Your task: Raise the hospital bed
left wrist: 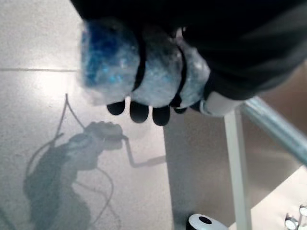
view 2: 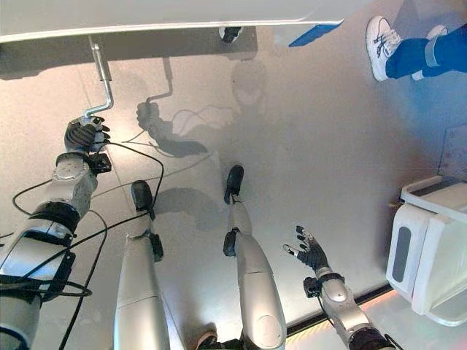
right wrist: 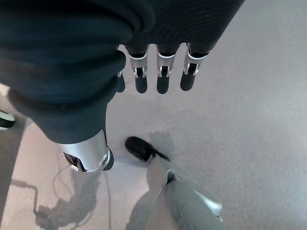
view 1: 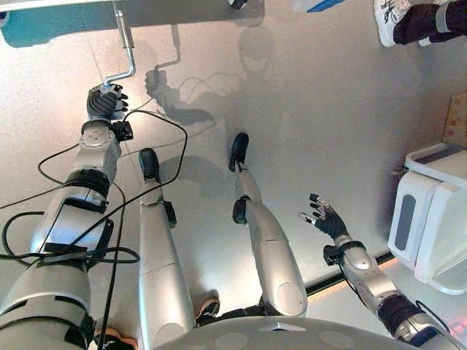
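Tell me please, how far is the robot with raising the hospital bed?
Done: the left hand has reached the metal crank handle under the bed edge, and its fingers are curled round the grip. In hand: the cranking itself; one moment cannot show whether it has begun. Left: how high the bed stands cannot be judged here. The right hand hangs open over the floor, idle.

Grey floor [view 1: 306,109] carries a white bin-like unit [view 1: 430,219] at 3 o'clock, a person's shoe [view 2: 379,45] at 1
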